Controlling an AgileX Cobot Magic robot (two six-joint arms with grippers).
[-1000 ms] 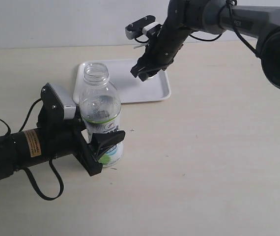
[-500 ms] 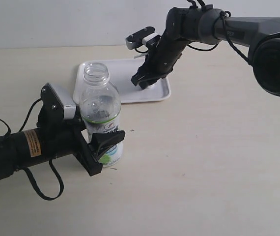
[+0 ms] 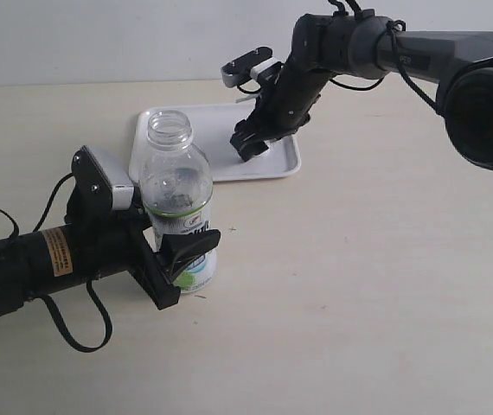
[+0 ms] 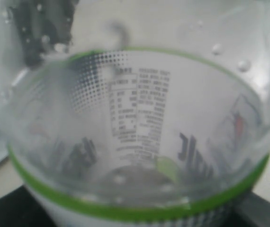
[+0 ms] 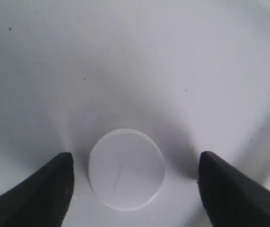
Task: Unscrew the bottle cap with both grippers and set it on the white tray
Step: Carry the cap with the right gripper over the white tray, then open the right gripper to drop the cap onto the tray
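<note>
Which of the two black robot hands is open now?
The right hand, above the flat white plastic tray: its fingers stand apart from the small round white cap between them. The left hand is shut on the clear plastic bottle.

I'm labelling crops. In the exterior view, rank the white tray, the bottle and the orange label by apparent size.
Largest: white tray and bottle look about alike; the bottle stands nearer the camera, so unranked.
Smallest: orange label, clearly.
</note>
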